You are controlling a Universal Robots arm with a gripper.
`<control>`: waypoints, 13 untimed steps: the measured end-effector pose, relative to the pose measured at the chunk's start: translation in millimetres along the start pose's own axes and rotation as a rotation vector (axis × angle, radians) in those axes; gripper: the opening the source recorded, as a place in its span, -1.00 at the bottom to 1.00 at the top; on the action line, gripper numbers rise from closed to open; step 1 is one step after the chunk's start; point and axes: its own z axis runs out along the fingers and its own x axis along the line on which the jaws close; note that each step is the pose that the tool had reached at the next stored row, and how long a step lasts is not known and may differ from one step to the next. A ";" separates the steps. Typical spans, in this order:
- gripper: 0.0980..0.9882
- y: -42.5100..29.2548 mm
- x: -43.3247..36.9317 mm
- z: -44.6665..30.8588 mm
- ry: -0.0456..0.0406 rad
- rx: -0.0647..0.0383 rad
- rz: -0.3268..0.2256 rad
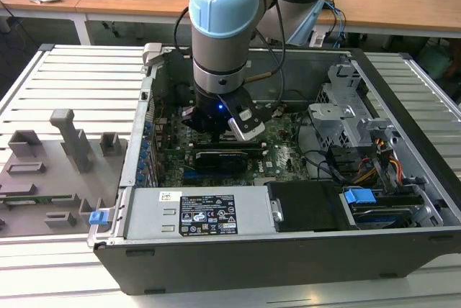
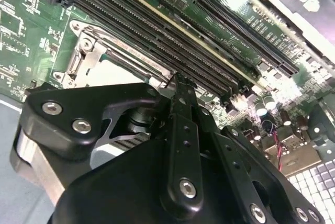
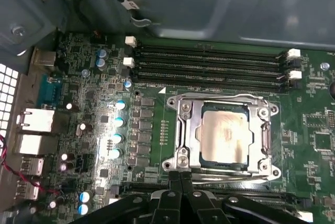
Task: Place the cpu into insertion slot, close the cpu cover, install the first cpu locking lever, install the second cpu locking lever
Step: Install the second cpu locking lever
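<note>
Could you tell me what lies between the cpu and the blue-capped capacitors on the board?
In the first wrist view, the cpu cover's metal side and a column of small dark components separate cpu from capacitors.

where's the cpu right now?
In the first wrist view the cpu lies flat in the insertion slot, framed by the cpu cover, between the memory slots and the claw.

The arm (image 1: 223, 27) reaches down into an open computer case (image 1: 288, 250), its gripper (image 1: 220, 117) low over the green board (image 1: 281, 153). At the exterior view's left, grey fixtures (image 1: 65, 146) stand on a slatted table (image 1: 86, 78). A wooden desk (image 1: 216, 2) runs along the far side.
</note>
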 end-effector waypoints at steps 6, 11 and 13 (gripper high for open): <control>-0.98 -0.7 3.0 4.0 -0.0011 -0.017 0.000; -0.98 -1.4 5.0 7.9 -0.0023 -0.033 0.000; -0.98 -1.5 6.4 8.8 -0.0024 -0.037 0.000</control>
